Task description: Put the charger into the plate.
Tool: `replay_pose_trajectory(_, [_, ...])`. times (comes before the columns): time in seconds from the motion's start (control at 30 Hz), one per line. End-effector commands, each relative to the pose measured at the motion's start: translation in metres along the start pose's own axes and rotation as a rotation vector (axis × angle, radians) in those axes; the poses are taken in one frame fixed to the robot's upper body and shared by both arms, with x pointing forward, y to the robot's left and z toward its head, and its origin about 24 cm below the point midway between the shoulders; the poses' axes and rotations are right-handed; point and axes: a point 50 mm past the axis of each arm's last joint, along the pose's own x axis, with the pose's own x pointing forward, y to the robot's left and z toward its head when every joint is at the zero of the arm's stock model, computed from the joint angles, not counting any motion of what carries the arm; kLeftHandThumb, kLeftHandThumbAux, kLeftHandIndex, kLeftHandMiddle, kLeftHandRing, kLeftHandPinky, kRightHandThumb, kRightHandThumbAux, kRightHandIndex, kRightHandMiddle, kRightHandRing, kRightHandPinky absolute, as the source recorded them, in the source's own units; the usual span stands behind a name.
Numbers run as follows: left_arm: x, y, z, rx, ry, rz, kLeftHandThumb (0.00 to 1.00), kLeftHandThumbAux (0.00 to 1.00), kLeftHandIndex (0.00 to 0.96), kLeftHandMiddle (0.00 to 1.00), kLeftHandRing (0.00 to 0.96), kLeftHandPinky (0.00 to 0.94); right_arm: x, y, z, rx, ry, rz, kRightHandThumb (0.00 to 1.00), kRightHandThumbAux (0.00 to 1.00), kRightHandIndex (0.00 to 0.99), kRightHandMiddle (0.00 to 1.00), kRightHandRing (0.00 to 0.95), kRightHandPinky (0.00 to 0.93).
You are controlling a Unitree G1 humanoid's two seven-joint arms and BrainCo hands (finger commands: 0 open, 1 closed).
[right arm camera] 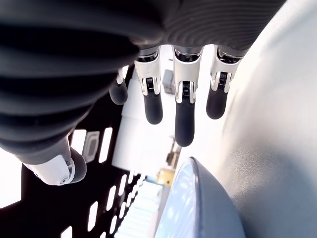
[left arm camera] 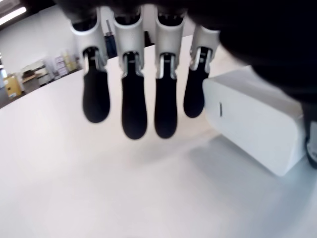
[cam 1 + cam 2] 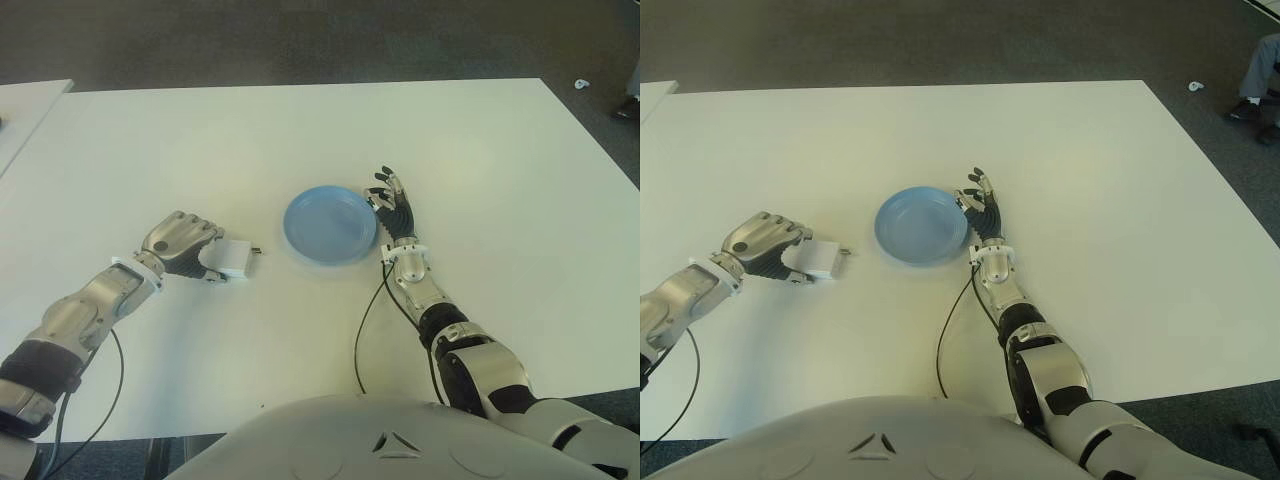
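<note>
The white charger (image 3: 233,257) lies on the white table (image 3: 300,130), its prongs pointing toward the plate. My left hand (image 3: 208,255) is right against its left side, fingers (image 2: 133,99) hanging half-curled beside it and not closed around it. In the left wrist view the charger (image 2: 257,124) sits flat on the table next to the fingertips. The empty blue plate (image 3: 330,225) stands to the charger's right, a short gap between them. My right hand (image 3: 388,195) shows at the plate's right rim (image 1: 198,208), its fingers (image 1: 183,114) straight and holding nothing.
A second white table (image 3: 25,110) shows at the far left. Black cables (image 3: 360,340) trail from both arms across the near table. A person's shoe (image 3: 1245,105) and a small white scrap (image 3: 581,84) are on the dark floor at the far right.
</note>
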Motion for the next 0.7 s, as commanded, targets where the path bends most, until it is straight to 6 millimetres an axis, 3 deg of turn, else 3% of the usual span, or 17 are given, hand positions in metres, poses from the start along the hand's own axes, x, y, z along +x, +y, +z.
replay_pose_trajectory(0.03, [-0.0043,-0.0002,0.0037,-0.026,0.037,-0.040,0.734,0.693,0.443,0.814,0.806,0.826,-0.0396,0.0131,-0.0451,-0.001,0.251,0.036,0.000,0.507,0.000,0.177,0.269,0.186])
replay_pose_trajectory(0.7, [-0.0098,0.0081,0.0055,-0.033,0.053,-0.034,0.730,0.695,0.443,0.833,0.822,0.807,-0.0397,0.0142,-0.0452,0.039,0.263,0.012,0.000,0.482,0.000,0.186,0.281,0.196])
